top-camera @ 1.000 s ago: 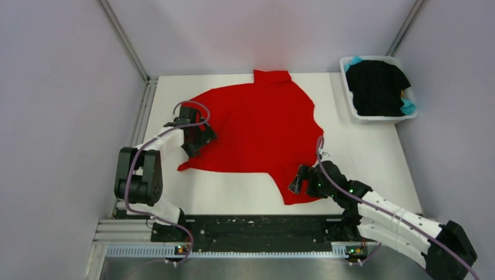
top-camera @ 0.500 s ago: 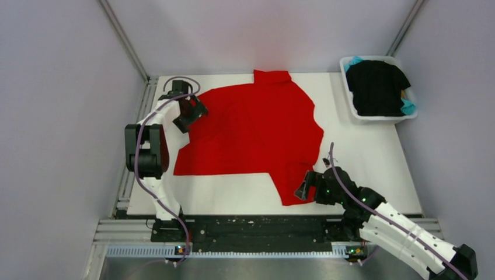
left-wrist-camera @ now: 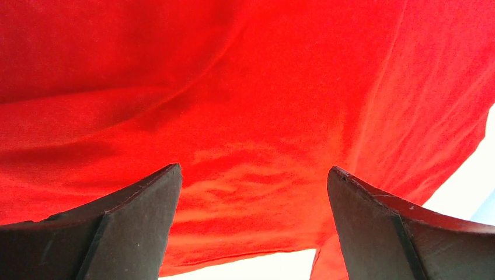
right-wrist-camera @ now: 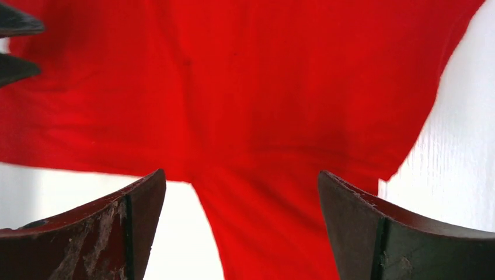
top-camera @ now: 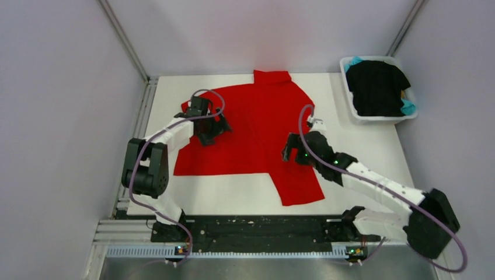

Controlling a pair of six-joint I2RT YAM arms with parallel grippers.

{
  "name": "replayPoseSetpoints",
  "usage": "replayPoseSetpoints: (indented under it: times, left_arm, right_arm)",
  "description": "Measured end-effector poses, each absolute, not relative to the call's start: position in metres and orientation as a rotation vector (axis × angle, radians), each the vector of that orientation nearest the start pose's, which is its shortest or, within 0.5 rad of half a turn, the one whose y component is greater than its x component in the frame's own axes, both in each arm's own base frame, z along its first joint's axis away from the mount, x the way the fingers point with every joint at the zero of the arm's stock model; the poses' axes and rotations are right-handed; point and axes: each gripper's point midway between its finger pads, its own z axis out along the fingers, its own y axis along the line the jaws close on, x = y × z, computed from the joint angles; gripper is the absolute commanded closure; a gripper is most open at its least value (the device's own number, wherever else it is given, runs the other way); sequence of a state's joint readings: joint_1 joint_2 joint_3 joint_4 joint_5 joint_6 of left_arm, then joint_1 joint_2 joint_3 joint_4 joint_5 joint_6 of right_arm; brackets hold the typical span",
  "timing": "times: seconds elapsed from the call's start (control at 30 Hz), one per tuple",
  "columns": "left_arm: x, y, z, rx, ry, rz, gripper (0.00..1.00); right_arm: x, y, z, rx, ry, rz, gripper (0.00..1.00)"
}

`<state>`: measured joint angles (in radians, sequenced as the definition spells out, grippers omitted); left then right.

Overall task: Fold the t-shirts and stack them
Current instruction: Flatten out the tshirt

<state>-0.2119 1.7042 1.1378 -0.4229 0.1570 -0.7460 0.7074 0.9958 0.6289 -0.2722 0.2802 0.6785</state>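
The red t-shirt (top-camera: 257,131) lies spread on the white table (top-camera: 362,157), with one sleeve reaching toward the near edge. My left gripper (top-camera: 219,125) is open and empty over the shirt's left part; in the left wrist view (left-wrist-camera: 254,169) red cloth (left-wrist-camera: 251,87) fills the space below its jaws. My right gripper (top-camera: 290,150) is open and empty over the shirt's right part; in the right wrist view (right-wrist-camera: 240,173) the red cloth (right-wrist-camera: 274,116) and near sleeve lie below it. The black t-shirt (top-camera: 376,87) and the teal one (top-camera: 408,107) lie in the tub.
The white plastic tub (top-camera: 379,118) stands at the table's back right corner. Grey walls with metal posts close in the left, back and right sides. The left gripper's fingers (right-wrist-camera: 17,46) show at the top left of the right wrist view.
My left gripper has moved from the shirt's back left edge rightward onto the shirt. My right gripper has moved from beside the near sleeve back over the shirt's right part.
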Motion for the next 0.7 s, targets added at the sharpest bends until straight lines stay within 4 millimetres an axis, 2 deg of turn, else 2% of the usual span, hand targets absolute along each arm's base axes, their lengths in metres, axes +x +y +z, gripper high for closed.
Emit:
replayPoseSetpoints:
  times: [0.07,0.17,0.23,0.33,0.47,0.7]
  left_arm:
    - [0.376,-0.146,0.069,-0.612,2.577,-0.566,0.01]
    - [0.369,-0.151,0.061,-0.596,2.595,-0.583,0.01]
    - [0.365,-0.155,0.056,-0.587,2.609,-0.594,0.01]
    - [0.353,-0.164,0.046,-0.564,2.638,-0.603,0.01]
    - [0.335,-0.178,0.043,-0.525,2.632,-0.622,0.01]
    - [0.280,-0.190,0.039,-0.456,2.663,-0.579,0.01]
  right_arm:
    - [0.264,0.191,0.111,0.118,2.274,0.417,0.03]
    - [0.276,0.204,0.087,0.094,2.349,0.380,0.07]
    - [0.276,0.209,0.073,0.082,2.391,0.382,0.11]
    - [0.265,0.214,0.055,0.068,2.458,0.416,0.13]
    - [0.231,0.207,0.032,0.072,2.532,0.489,0.13]
    - [0.158,0.189,0.034,0.052,2.642,0.630,0.15]
